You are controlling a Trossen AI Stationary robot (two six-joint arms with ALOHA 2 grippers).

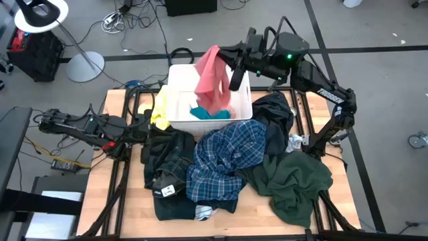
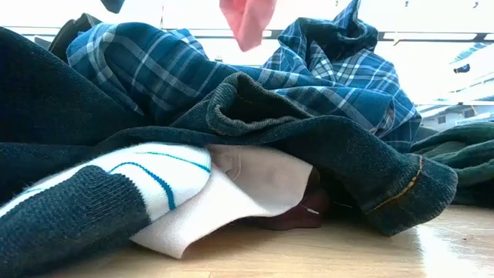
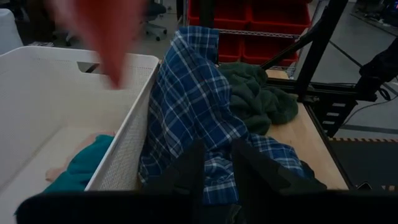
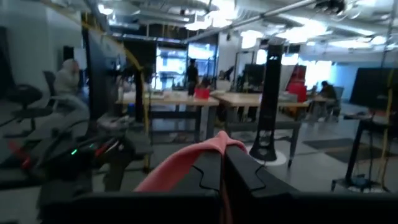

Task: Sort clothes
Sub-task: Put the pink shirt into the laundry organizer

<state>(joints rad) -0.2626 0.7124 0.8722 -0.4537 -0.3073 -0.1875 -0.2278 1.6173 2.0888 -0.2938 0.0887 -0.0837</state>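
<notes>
My right gripper is shut on a salmon pink garment, held high over the white bin at the table's far middle. A teal garment lies in the bin and a yellow one hangs over its left wall. A blue plaid shirt, a dark green garment, a black one and a white-striped piece lie heaped on the table. My left gripper is at the table's left, raised beside the bin, its fingers slightly apart and empty. My right gripper pinches a fold at the salmon pink garment's top between its two fingers. The cloth drapes over the fingertips and hangs slack below them. Its lower end is clear of the table, over the bin.
The clothes heap covers the table's middle and right. Bare wood shows at the near left and the far left corner. Beyond the table there are cables, a lamp stand, red crates and people at desks.
</notes>
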